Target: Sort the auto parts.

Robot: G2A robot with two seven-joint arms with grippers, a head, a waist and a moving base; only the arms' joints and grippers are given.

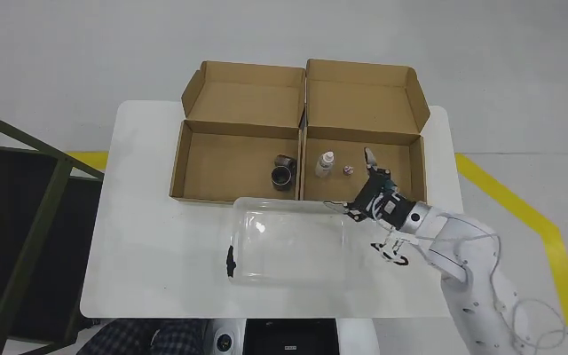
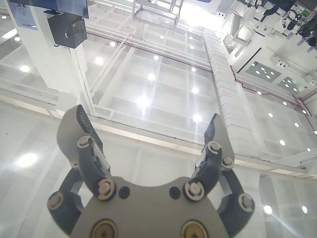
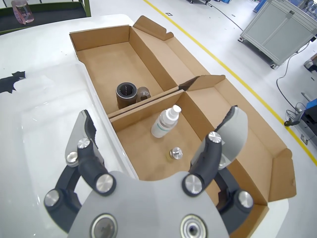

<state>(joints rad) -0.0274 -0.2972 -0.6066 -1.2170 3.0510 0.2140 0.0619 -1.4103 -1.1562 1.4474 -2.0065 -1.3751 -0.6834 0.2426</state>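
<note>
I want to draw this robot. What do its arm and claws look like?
The arm is smooth and white, with a thin cable beside it. The right gripper and left gripper match: a grey plate, black links with round bolts, and two curved grey fingers with black ridged pads.

Bright, even overhead light; ceiling lamps (image 2: 151, 76) flared in streaks, glare lay on the white surface (image 1: 142, 231), shadows were soft; wrist views bent at edges
</note>
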